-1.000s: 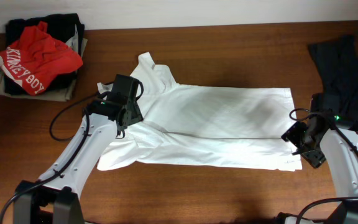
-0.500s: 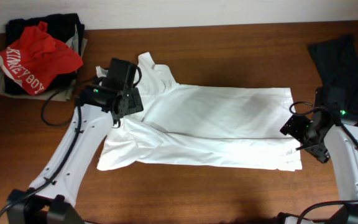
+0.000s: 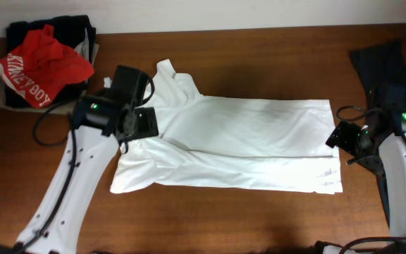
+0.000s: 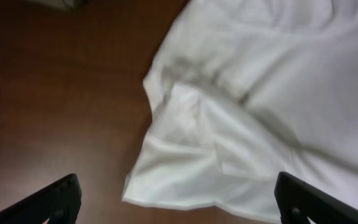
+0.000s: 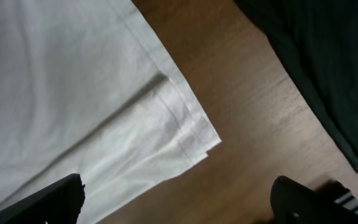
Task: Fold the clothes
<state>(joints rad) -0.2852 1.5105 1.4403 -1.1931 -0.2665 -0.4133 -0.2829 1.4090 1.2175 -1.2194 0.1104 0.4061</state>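
Observation:
A white T-shirt [image 3: 245, 141] lies across the middle of the brown table, folded lengthwise, collar end to the left and hem to the right. My left gripper [image 3: 138, 123] hovers above its left sleeve, which shows crumpled in the left wrist view [image 4: 191, 149]; the jaws [image 4: 178, 205] are open and empty. My right gripper [image 3: 338, 137] hovers at the shirt's right hem, open and empty; in the right wrist view the jaws [image 5: 179, 202] are over bare wood beside the hem corner [image 5: 194, 140].
A pile of folded clothes with a red printed shirt [image 3: 41, 60] on top sits at the back left. A dark garment [image 3: 393, 70] lies crumpled at the right edge and shows in the right wrist view [image 5: 328, 68].
Both arms have lifted and drawn back: the left gripper moved up and left off the sleeve, the right gripper moved up and right off the hem. The shirt has not moved.

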